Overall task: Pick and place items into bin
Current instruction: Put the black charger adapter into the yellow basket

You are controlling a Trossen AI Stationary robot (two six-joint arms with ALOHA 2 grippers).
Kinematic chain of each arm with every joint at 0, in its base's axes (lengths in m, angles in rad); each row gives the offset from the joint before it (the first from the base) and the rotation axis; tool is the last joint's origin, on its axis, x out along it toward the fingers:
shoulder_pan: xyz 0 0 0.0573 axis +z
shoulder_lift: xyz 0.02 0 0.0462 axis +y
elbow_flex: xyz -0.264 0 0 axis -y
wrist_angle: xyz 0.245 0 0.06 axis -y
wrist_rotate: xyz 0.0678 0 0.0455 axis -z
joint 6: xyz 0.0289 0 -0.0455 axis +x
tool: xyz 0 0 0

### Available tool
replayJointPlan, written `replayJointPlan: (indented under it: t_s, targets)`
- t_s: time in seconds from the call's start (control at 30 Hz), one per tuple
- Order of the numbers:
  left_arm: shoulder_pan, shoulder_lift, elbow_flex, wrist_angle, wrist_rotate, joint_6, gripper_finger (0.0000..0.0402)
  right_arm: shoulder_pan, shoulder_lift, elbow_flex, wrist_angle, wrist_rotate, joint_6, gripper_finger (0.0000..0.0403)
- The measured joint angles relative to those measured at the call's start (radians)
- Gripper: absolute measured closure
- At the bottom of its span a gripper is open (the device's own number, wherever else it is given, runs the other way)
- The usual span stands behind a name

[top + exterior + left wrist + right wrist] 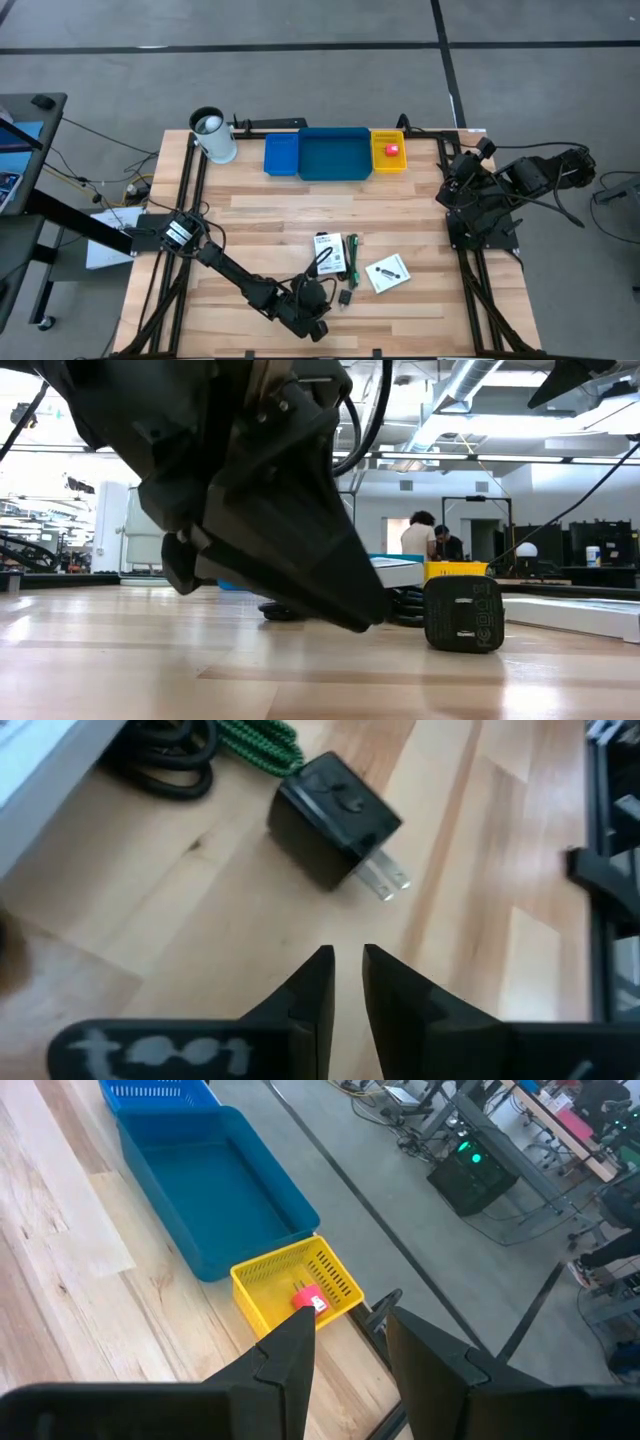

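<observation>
My left gripper point(318, 303) point(347, 956) hovers near the table's near edge with only a narrow gap between its fingertips, touching nothing. The small black piece point(335, 818) point(345, 297) point(462, 613), a plug with two metal prongs, lies on the wood just ahead of it. Beyond lie black and green cables point(255, 742) point(352, 255) and two white packets point(329, 253) point(388, 273). At the far edge stands the row of trays: small blue point(281, 155), wide blue point(334, 154) point(210, 1180) and yellow point(388, 152) point(296, 1280), which holds the red block point(308, 1299). My right gripper point(345, 1325) waits open at the right edge.
A white-and-black cup point(212, 135) stands left of the trays at the far left. Bare wood lies between the trays and the items. Black frame rails point(185, 200) point(460, 250) run along both sides. People point(425, 538) stand in the room beyond the table.
</observation>
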Motion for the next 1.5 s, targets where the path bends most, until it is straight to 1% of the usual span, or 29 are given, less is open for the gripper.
replayJointPlan:
  t_s: [0.1, 0.37, 0.47, 0.53, 0.7, 0.8, 0.9, 0.97, 1.1, 1.17, 1.23, 1.3, 1.33, 1.4, 1.43, 1.5]
  targets:
    - [0.003, 0.000, 0.000, 0.024, 0.000, -0.004, 0.0358, 0.000, 0.000, 0.000, 0.000, 0.000, 0.000, 0.0283]
    - [0.009, 0.000, 0.000, 0.014, 0.003, -0.012, 0.0358, 0.000, 0.000, 0.000, 0.000, -0.001, 0.000, 0.0283]
    - [0.011, 0.000, 0.000, 0.009, 0.004, -0.012, 0.0358, 0.008, 0.000, 0.000, 0.002, -0.029, -0.007, 0.0283]
    - [0.011, 0.000, 0.000, 0.002, 0.015, -0.013, 0.0358, 0.029, 0.000, 0.000, 0.025, -0.084, -0.056, 0.0283]
    - [0.011, -0.001, 0.000, -0.026, 0.061, -0.016, 0.0358, 0.106, 0.002, 0.000, 0.180, -0.316, -0.259, 0.0283]
    - [0.009, -0.024, 0.000, -0.062, 0.087, -0.021, 0.0358, 0.146, 0.012, 0.000, 0.280, -0.395, -0.317, 0.0283]
    - [0.006, -0.085, 0.000, -0.125, 0.086, -0.027, 0.0358, 0.168, 0.051, 0.000, 0.357, -0.440, -0.385, 0.0283]
    - [0.000, -0.145, 0.000, -0.195, 0.068, -0.019, 0.0358, 0.177, 0.089, 0.000, 0.384, -0.477, -0.457, 0.0283]
    - [-0.017, -0.283, 0.000, -0.368, -0.013, 0.000, 0.0358, 0.180, 0.189, 0.000, 0.388, -0.541, -0.613, 0.0283]
    - [-0.026, -0.347, 0.000, -0.446, -0.056, 0.005, 0.0358, 0.175, 0.258, 0.000, 0.390, -0.534, -0.690, 0.0283]
    - [-0.034, -0.407, 0.000, -0.518, -0.095, 0.005, 0.0358, 0.175, 0.323, 0.000, 0.389, -0.487, -0.766, 0.0283]
    - [-0.040, -0.460, 0.000, -0.555, -0.119, 0.015, 0.0358, 0.175, 0.390, 0.000, 0.395, -0.428, -0.822, 0.0283]
    - [-0.042, -0.484, 0.000, -0.574, -0.127, 0.027, 0.0358, 0.175, 0.422, 0.000, 0.416, -0.400, -0.826, 0.0283]
    - [-0.049, -0.524, 0.000, -0.604, -0.139, 0.049, 0.0358, 0.166, 0.478, 0.007, 0.506, -0.369, -0.774, 0.0283]
    - [-0.050, -0.540, 0.000, -0.612, -0.142, 0.061, 0.0359, 0.161, 0.498, 0.017, 0.560, -0.373, -0.739, 0.0283]
    - [-0.055, -0.568, 0.000, -0.635, -0.143, 0.088, 0.0359, 0.153, 0.532, 0.053, 0.671, -0.424, -0.703, 0.0283]
